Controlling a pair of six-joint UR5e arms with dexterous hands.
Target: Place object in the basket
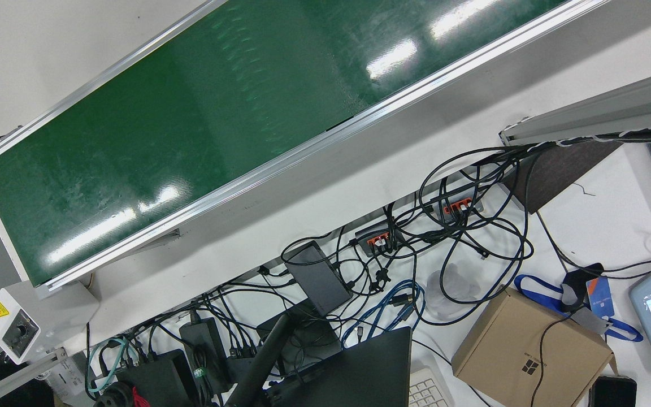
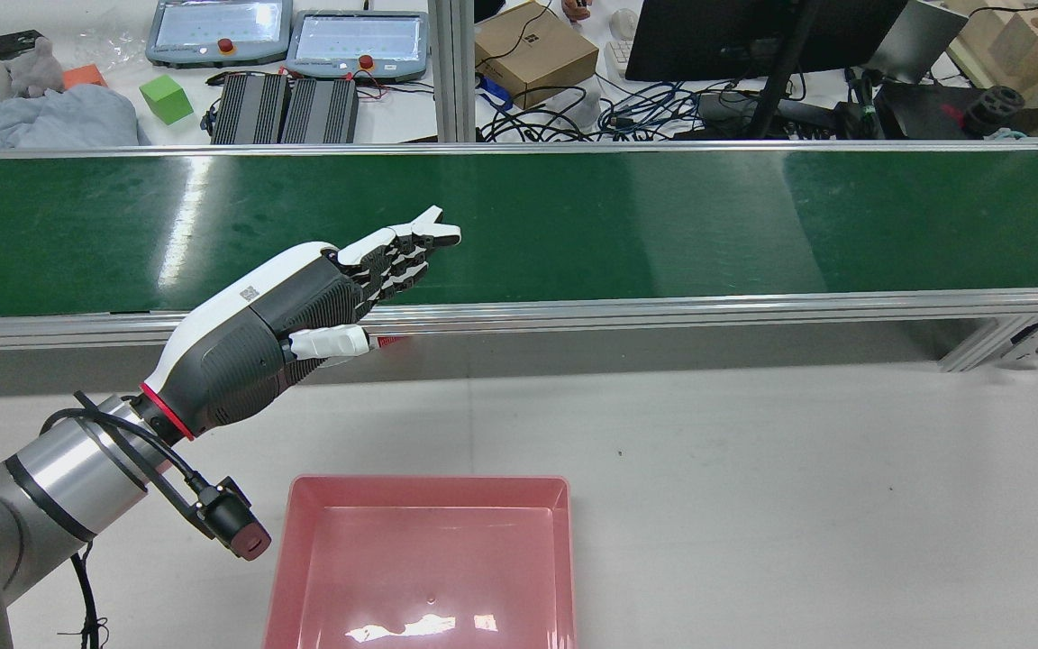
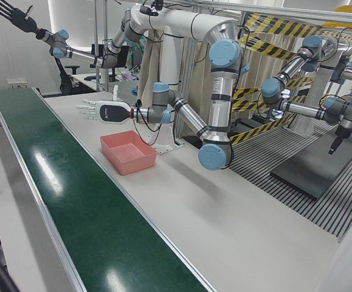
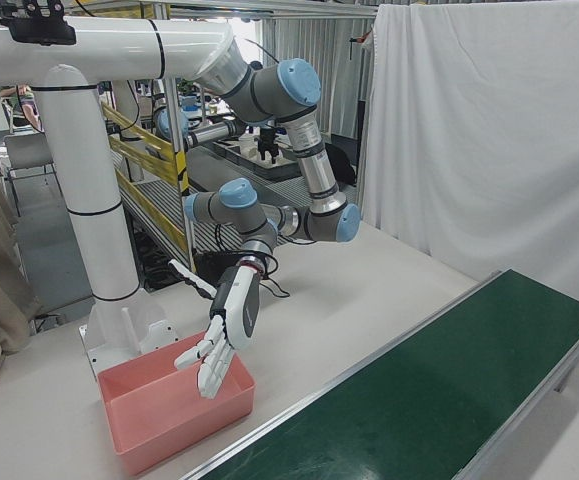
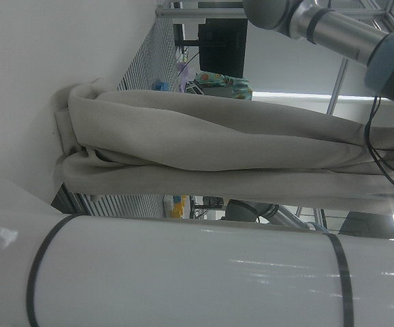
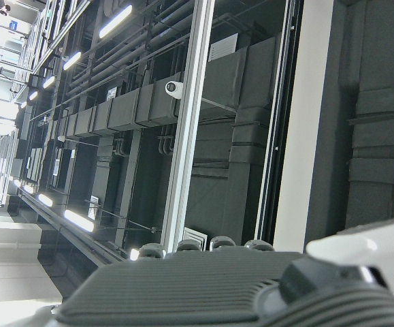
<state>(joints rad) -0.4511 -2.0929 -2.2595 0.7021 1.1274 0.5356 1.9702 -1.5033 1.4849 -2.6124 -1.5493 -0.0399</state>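
Shows no object on the green conveyor belt [image 2: 663, 216] or in the pink basket [image 2: 283, 559]; cannot judge weight, stiffness or grip point. Left hand [image 2: 303, 306] flat, fingers apart, empty, over the belt's near rail. Right hand [image 3: 8, 13] raised, fingers spread, empty.

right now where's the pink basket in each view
Front view: not in it.
Rear view: pink basket at bottom centre, cut by the lower edge.
Left-front view: basket left of centre.
Right-front view: basket at bottom left.
Left hand view: not in it.
Right hand view: not in it.
Shared landmark: the green conveyor belt, which runs alongside the basket, apart from it.
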